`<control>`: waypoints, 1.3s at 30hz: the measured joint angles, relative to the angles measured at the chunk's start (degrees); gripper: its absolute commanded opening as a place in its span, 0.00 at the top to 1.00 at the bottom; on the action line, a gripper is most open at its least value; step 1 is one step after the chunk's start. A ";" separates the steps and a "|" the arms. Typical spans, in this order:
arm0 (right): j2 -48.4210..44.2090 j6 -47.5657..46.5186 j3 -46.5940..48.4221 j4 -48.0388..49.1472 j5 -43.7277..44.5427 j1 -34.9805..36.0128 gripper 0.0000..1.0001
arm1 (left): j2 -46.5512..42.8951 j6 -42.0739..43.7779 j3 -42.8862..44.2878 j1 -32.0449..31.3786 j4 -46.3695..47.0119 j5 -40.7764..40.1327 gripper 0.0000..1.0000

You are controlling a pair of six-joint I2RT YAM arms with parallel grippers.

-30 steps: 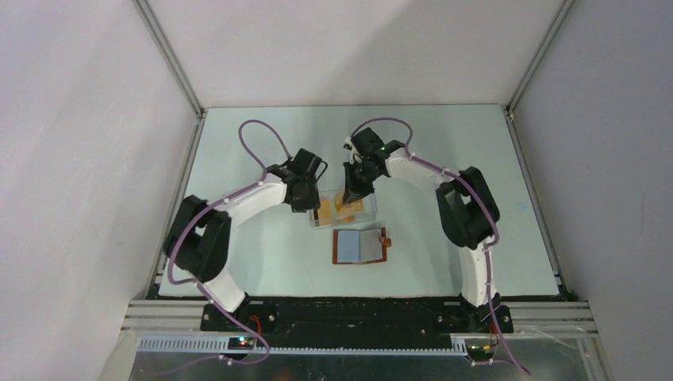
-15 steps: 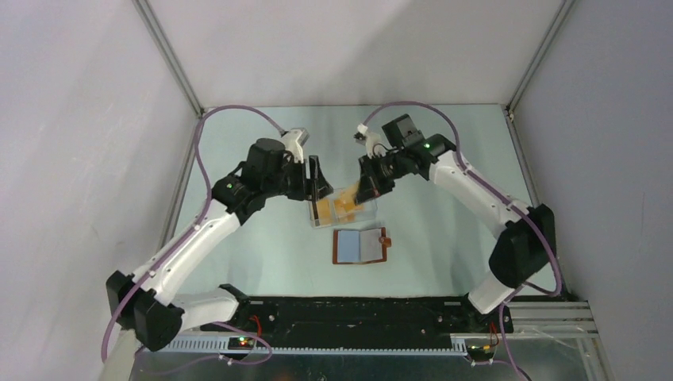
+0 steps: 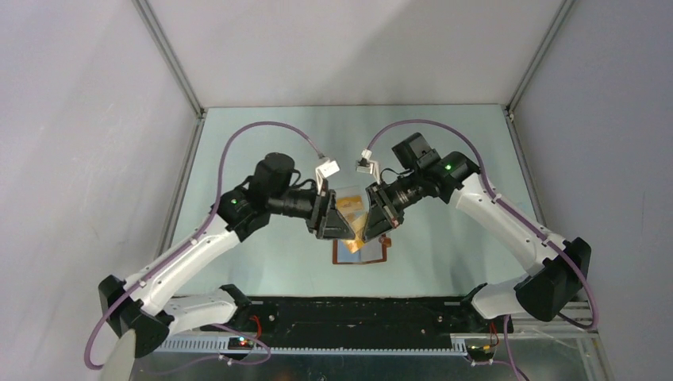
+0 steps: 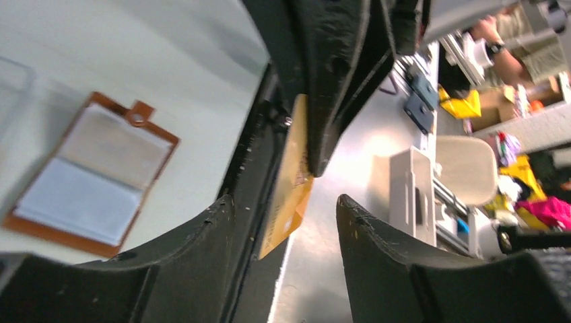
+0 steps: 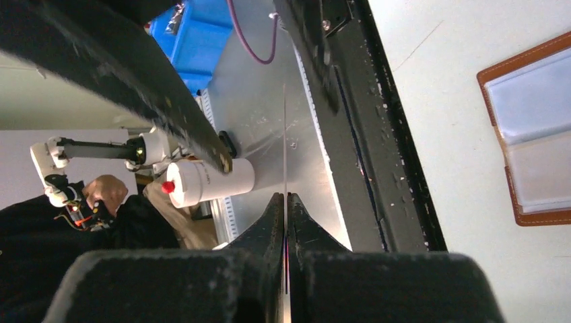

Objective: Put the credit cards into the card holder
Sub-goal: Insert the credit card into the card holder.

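The right gripper (image 5: 285,196) pinches one orange-gold credit card (image 4: 293,161) flat between closed jaws. The card's print is too blurred to read. It hangs between the wide-spread jaws of the left gripper (image 4: 283,202). Below both, the brown card holder (image 4: 91,178) lies open on the table, grey-blue pockets up.

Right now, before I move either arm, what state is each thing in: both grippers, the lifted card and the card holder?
right gripper: shut on a credit card, which it holds up in the air.
left gripper: open, with the held card's lower end between its fingers.
credit card: pinched at one end, not yet in a pocket.
card holder: lying open and flat, snap tab undone, no orange card showing in its pockets.
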 measured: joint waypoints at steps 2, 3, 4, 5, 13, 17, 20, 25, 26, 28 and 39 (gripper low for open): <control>0.00 0.02 -0.04 -0.37 -0.76 0.09 1.00 | 1.14 0.00 0.00 -2.27 0.26 1.49 0.51; -0.02 0.04 -0.04 -0.39 -0.94 0.09 1.00 | 1.62 0.00 0.00 -3.17 0.33 1.81 0.62; -0.11 0.07 -0.04 -0.39 -1.11 0.09 1.00 | 2.23 0.04 0.00 -4.11 0.33 2.08 0.69; -0.17 0.09 -0.04 -0.42 -1.33 0.09 1.00 | 2.60 -0.31 0.00 -4.63 0.33 2.19 0.81; -0.81 1.31 -0.52 0.59 -0.70 -0.20 0.41 | 3.21 -1.90 0.04 -5.51 1.40 2.56 1.00; -3.98 6.82 -4.09 6.73 1.92 -1.79 0.06 | 2.75 -4.70 -0.28 -5.81 3.87 -2.89 1.00; -9.92 14.08 -10.12 14.97 3.74 -5.53 0.01 | 0.02 -9.46 -2.45 -5.88 8.35 -10.69 1.00; -21.66 29.73 -22.12 32.68 5.81 -10.86 0.01 | -10.10 -22.69 -13.94 -6.10 25.49 -24.74 1.00; -22.86 32.61 -23.85 36.04 5.92 -11.06 0.01 | -11.63 -25.16 -16.17 -6.25 28.96 -26.99 1.00; -23.61 37.35 -25.99 41.90 6.14 -11.17 0.04 | -13.27 -28.98 -19.28 -6.69 34.73 -30.38 1.00; -14.64 57.42 -27.56 74.05 3.23 -10.43 0.43 | -12.52 -37.75 -20.85 -9.57 47.93 -35.78 1.00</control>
